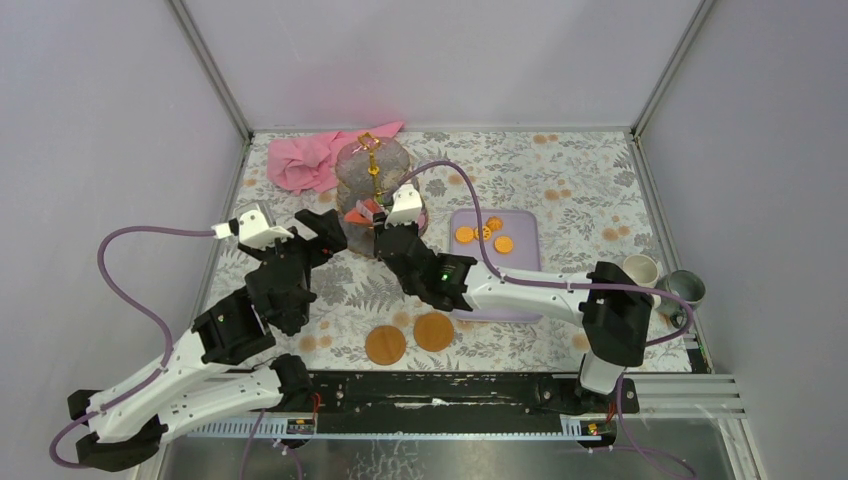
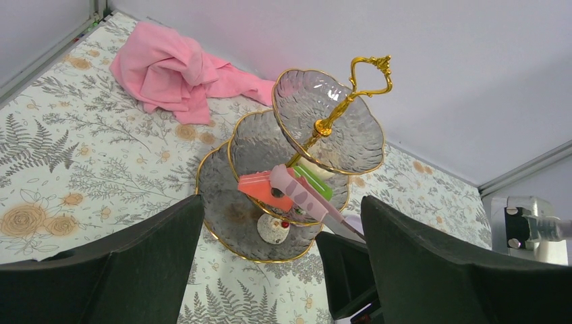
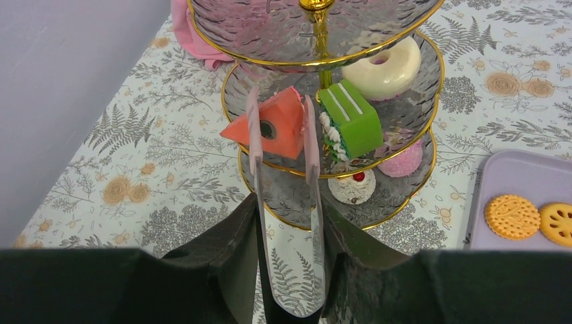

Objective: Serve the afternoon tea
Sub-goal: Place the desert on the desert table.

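**Red slice straight ahead of the right jaws**

The right jaws are clamped on the tongs, which run straight forward from them toward the gold stem of the stand. At their tips the tongs pinch the red slice. It is over the middle tier, ahead of the jaws and a little left of the stem. Just right of it lies the green cake. We cannot tell whether the slice rests on the glass. We judge the next move as opening the tongs and drawing back along the same axis. The left jaws stand wide apart, holding nothing; the stand is ahead of them, not touching.
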Robot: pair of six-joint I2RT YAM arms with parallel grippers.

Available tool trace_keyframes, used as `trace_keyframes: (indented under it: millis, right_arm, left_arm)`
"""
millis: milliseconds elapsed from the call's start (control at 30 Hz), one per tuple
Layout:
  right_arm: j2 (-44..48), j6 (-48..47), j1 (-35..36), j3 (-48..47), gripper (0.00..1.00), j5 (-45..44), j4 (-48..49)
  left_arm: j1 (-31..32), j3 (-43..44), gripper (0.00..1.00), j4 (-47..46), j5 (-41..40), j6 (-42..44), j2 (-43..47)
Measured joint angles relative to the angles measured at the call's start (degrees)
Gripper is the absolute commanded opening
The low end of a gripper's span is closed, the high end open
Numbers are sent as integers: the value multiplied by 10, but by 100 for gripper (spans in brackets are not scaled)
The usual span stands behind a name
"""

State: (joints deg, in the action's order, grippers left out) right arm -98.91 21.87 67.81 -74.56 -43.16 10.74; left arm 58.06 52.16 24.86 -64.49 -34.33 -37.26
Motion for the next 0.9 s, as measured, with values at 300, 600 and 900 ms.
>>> trace_keyframes:
  millis: [300,600,900]
  right_arm:
    - [-3,25,0,29,0,-19,35]
    - [-4,47,-1,40,0,-39,68]
    - [-26,57,0,40,0,-52,92]
  left_arm:
    - [0,-6,93,-7,0,3,-1]
    - [0,-7,93,-9,0,4,-1]
    - [0,-10,93,-11,0,9,-3]
